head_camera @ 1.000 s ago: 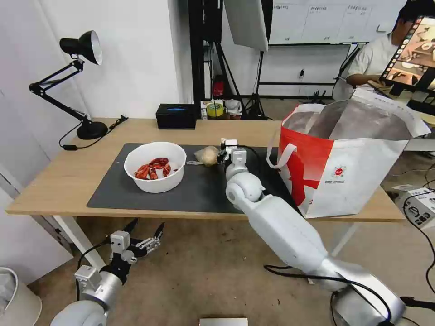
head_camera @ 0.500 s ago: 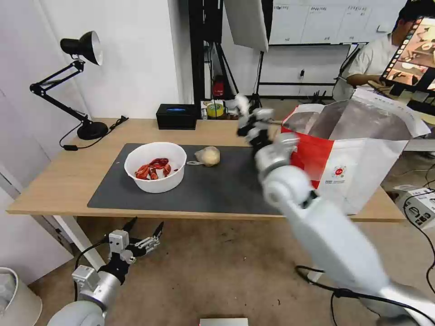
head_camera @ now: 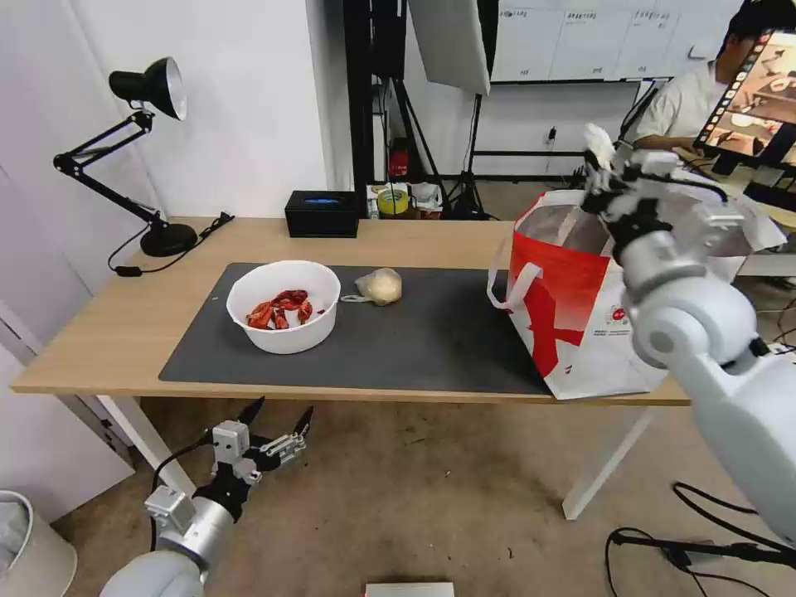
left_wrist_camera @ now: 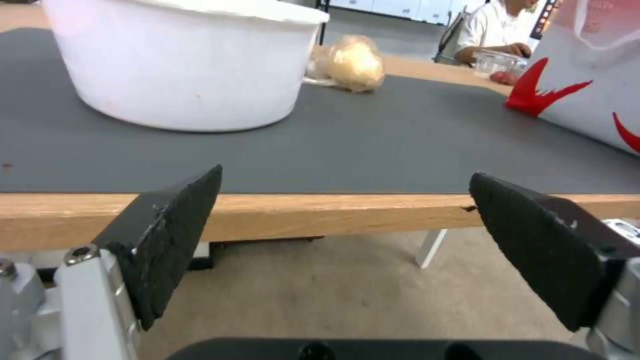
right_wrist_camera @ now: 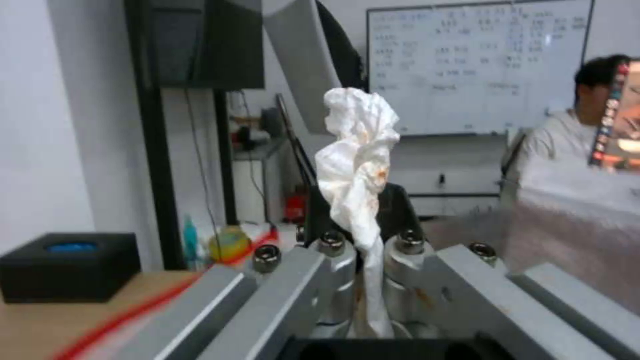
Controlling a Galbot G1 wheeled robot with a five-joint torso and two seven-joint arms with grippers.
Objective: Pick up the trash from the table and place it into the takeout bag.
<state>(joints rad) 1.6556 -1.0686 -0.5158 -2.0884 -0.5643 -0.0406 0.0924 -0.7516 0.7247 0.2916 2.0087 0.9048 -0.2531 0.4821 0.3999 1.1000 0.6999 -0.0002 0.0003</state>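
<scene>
My right gripper [head_camera: 611, 177] hovers over the open mouth of the red-and-white takeout bag [head_camera: 572, 315], shut on a crumpled white tissue [head_camera: 597, 144]. In the right wrist view the tissue [right_wrist_camera: 357, 160] sticks up from between the closed fingers [right_wrist_camera: 331, 255]. A white bowl with red crayfish shells [head_camera: 284, 305] and a clear bag around a beige lump [head_camera: 381, 286] rest on the dark mat [head_camera: 398, 340] of the table [head_camera: 249, 236]. In front of the table's front edge my left gripper [head_camera: 278, 424] waits open and empty. The left wrist view shows the bowl [left_wrist_camera: 180, 60], the lump [left_wrist_camera: 350, 62] and a clear clamshell tray [left_wrist_camera: 497, 62].
A black box [head_camera: 322, 212] sits at the table's back edge, and a black desk lamp [head_camera: 149, 149] stands at the back left corner. A person sits behind the bag at the far right. Stands and cables fill the room behind.
My right arm has swung up and to the right, from beside the beige lump on the mat to above the bag's opening, carrying the tissue. The left gripper has barely shifted.
</scene>
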